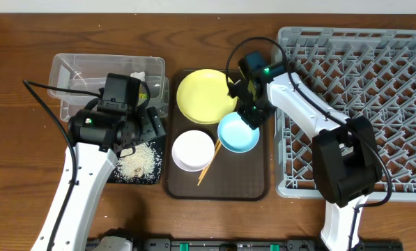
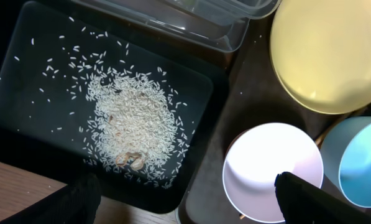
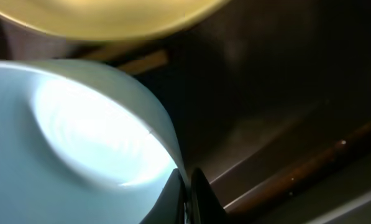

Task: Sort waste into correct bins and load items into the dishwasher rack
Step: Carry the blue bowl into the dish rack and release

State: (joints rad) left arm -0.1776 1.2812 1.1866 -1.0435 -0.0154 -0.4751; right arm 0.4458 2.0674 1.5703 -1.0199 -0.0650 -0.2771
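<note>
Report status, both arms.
Right gripper shut on light blue bowl rim. Left gripper open over rice in black tray. Yellow plate, chopsticks close beside bowl.

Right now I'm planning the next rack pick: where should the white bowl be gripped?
Probably pinch the white bowl by its rim, from above on the black tray side: it sits upright, while chopsticks and the blue bowl crowd the other side.

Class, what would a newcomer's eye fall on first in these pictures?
The big grey rack fills the right side. On the brown tray in the middle, a yellow plate glows beside a blue bowl, its rim pinched by the right tool. Left, rice heaps in a black tray.
</note>
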